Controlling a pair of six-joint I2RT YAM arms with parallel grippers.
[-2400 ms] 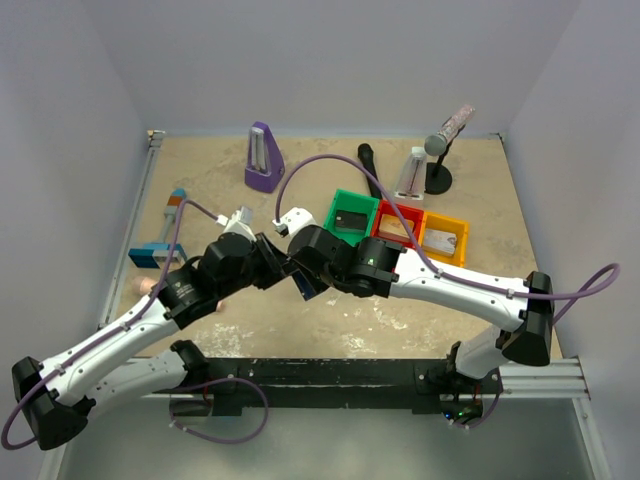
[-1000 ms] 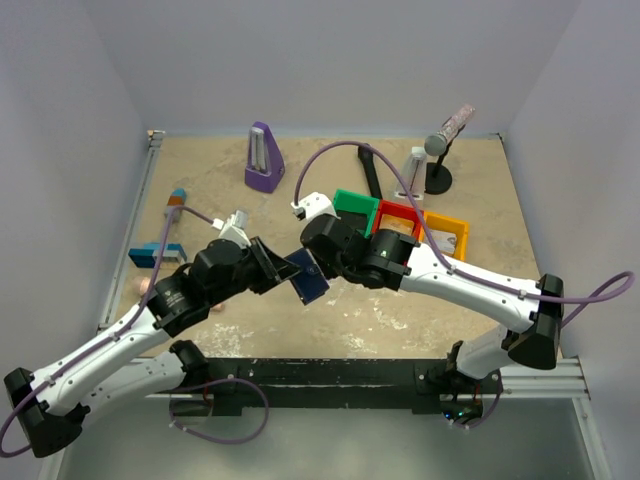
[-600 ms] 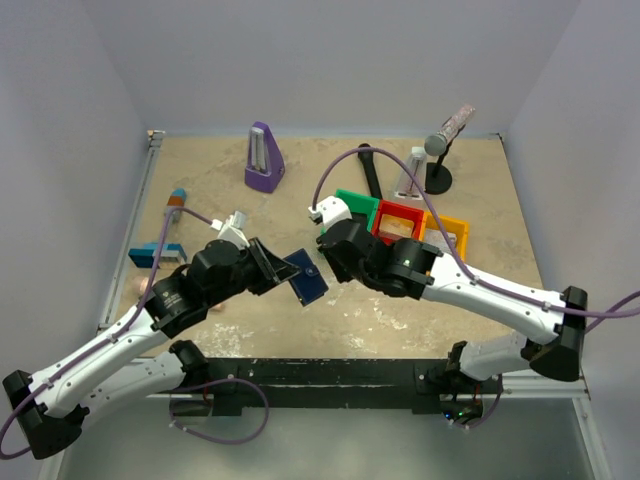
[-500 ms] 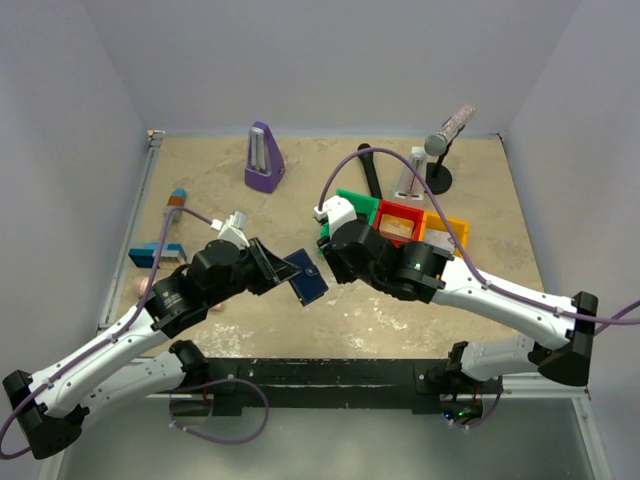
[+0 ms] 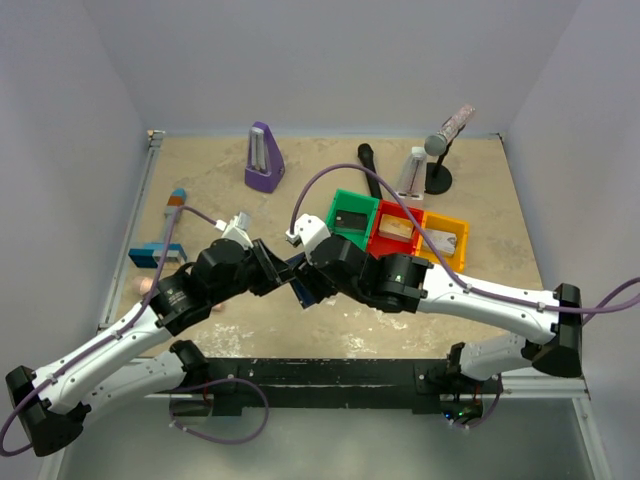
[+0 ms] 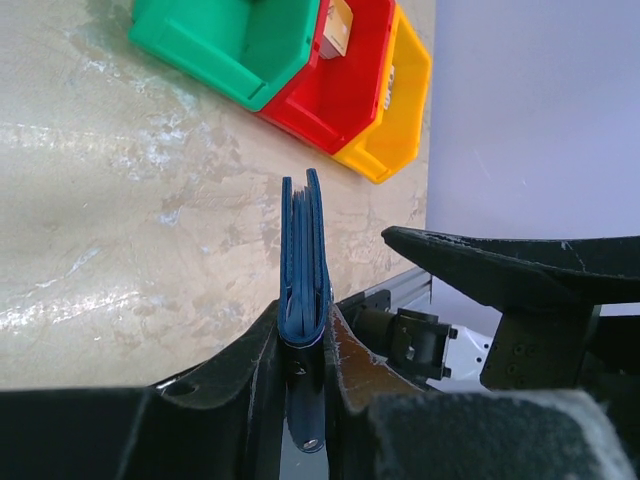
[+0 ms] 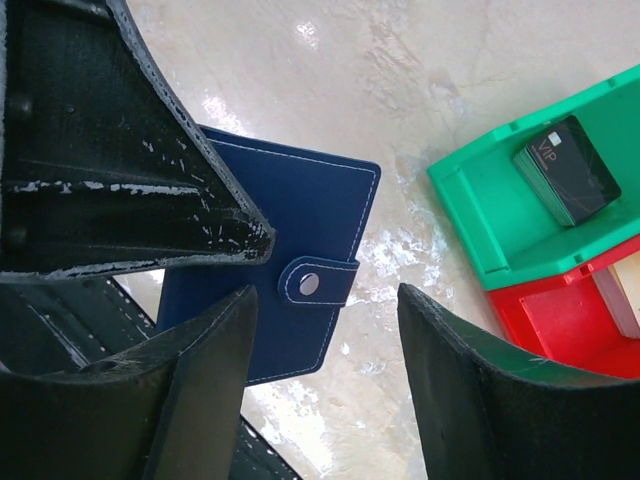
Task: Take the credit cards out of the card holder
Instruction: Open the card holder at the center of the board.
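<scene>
- While the left claw [image 6: 303, 338] is pinching the closed card holder [image 7: 310, 220] edge-up above the surface's near edge, the right claw [image 7: 325, 300] is hanging wide before its snap tab [image 7: 315, 282].
- Unsnapping is likely coming next: pinching that tab, pulling outward.

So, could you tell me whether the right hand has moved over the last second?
Yes. The right hand has swung off the green bin, toward the near edge and slightly left, and its open fingers now sit either side of the card holder.
</scene>
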